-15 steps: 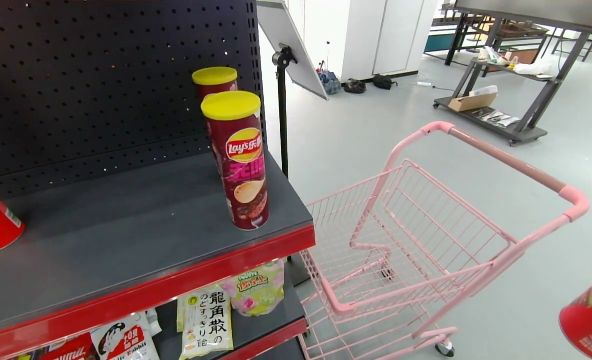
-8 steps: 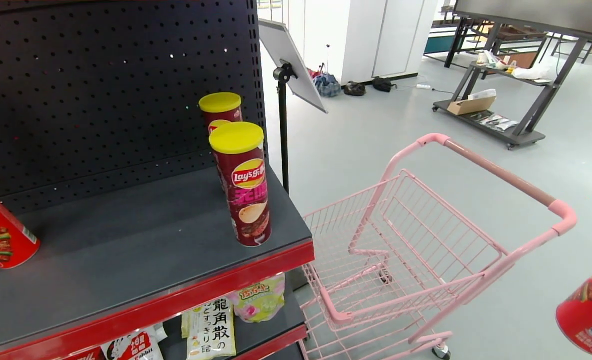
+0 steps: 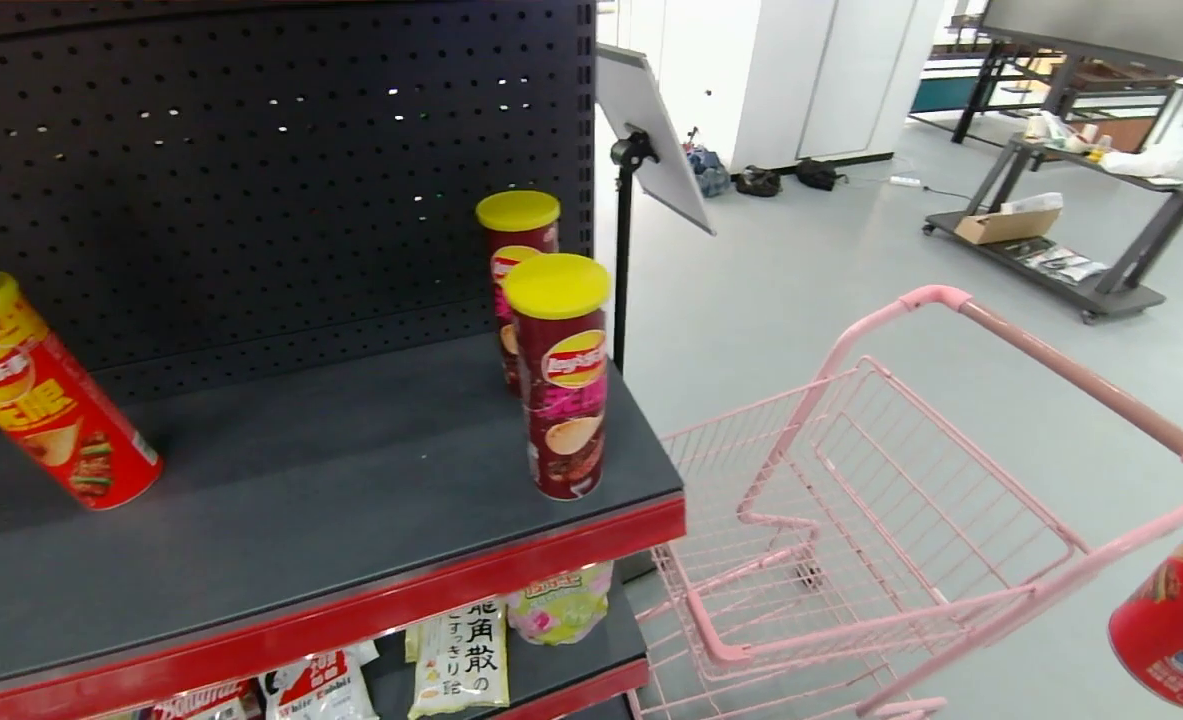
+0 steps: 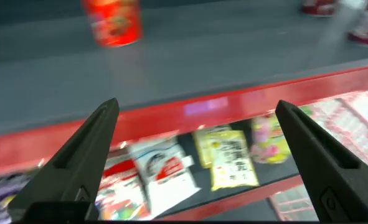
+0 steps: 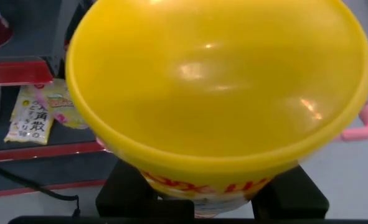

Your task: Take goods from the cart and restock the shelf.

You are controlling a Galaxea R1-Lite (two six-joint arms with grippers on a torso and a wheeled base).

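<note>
Pale grey floor (image 3: 801, 300); white cabinets (image 3: 801, 80) behind; tilted board (image 3: 651, 120) on stand; dark rack (image 3: 1111, 290), perhaps holding boxes.

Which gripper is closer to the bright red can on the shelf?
Left. The left gripper faces the shelf's front edge, with the red can beyond. The right gripper holds a second can beside the pink cart.

- A white panel (image 3: 651, 135), tilted, sits clamped on top of a thin black stand (image 3: 620, 280) that rises from the grey floor (image 3: 801, 300).
- White cabinets (image 3: 801, 80) line the far edge of the floor, with dark bags (image 3: 756, 181) lying at their foot.
- A black two-tier rack (image 3: 1121, 290) on castors stands towards the floor's far right corner.
- A cardboard box (image 3: 1001, 225) rests at one end of the rack's lower tier, with flat packets (image 3: 1056, 262) just beside it.
- A white bag (image 3: 1146, 160) lies on the rack's upper tier.
</note>
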